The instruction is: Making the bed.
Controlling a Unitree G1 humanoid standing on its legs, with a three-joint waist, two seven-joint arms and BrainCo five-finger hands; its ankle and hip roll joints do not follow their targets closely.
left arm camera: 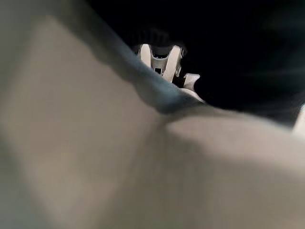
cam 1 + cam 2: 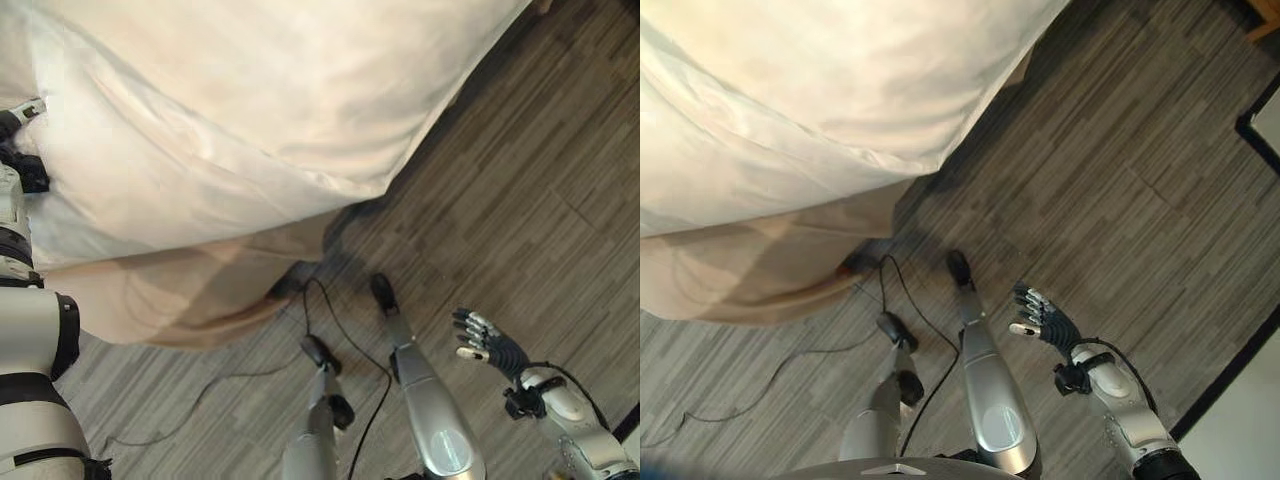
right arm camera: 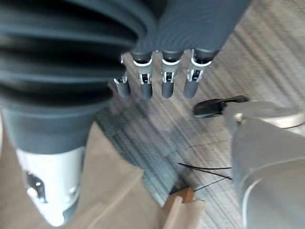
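Observation:
A white duvet (image 2: pixel 250 100) covers the bed across the upper left and hangs over its corner. Below it a tan bed skirt (image 2: pixel 170 285) drops to the floor. My left hand (image 2: pixel 20 120) is at the bed's edge on the far left, pressed into the duvet. The left wrist view has pale cloth (image 1: pixel 95 143) lying right across the hand, with just a bit of silver fingers (image 1: pixel 161 58) past the fold. My right hand (image 2: pixel 1040 315) hangs over the floor, away from the bed, fingers (image 3: pixel 162 78) relaxed and holding nothing.
Grey wood-plank floor (image 2: pixel 520 200) runs to the right of the bed. A dark border strip with a pale surface beyond it (image 2: pixel 1260 130) lies at the far right. The bed's corner overhangs the floor near the middle.

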